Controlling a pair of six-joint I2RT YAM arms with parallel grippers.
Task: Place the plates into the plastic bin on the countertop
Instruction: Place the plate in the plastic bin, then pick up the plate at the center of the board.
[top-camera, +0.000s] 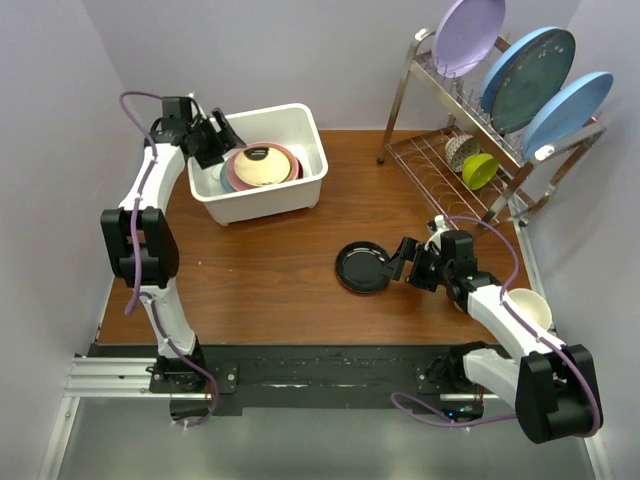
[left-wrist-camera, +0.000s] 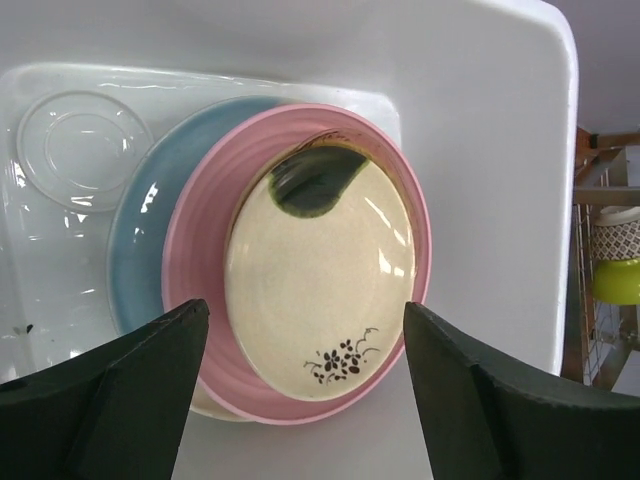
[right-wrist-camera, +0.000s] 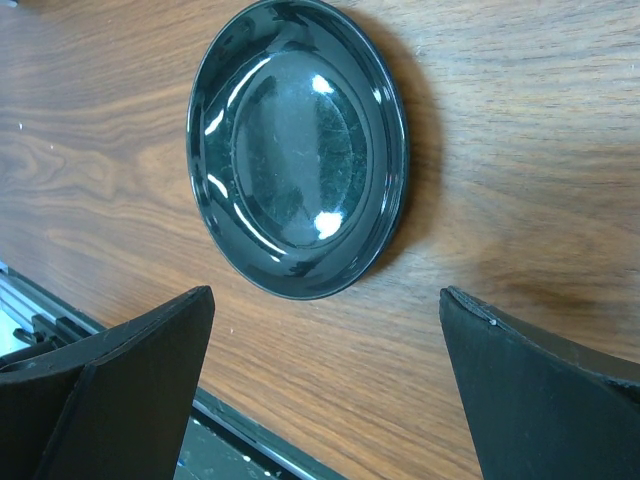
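The white plastic bin (top-camera: 300, 190) stands at the back left of the countertop (top-camera: 270, 280). Inside it a tan plate (left-wrist-camera: 320, 270) with a dark green patch and small flower motif lies on a pink plate (left-wrist-camera: 195, 270), which lies on a pale blue plate (left-wrist-camera: 135, 235). My left gripper (left-wrist-camera: 305, 345) hangs open just above the stack's near rim, holding nothing; from above it (top-camera: 228, 143) is over the bin's left side. A small glossy black plate (right-wrist-camera: 297, 148) lies on the wood mid-table (top-camera: 363, 267). My right gripper (right-wrist-camera: 325, 330) is open just short of it, touching nothing.
A chrome wire dish rack (top-camera: 440, 150) at the back right holds upright lilac (top-camera: 468, 35) and blue plates (top-camera: 528, 75) and a yellow cup (top-camera: 480, 170). A cream bowl (top-camera: 530, 305) sits beside the right arm. A clear lid-like disc (left-wrist-camera: 75, 145) lies on the bin floor.
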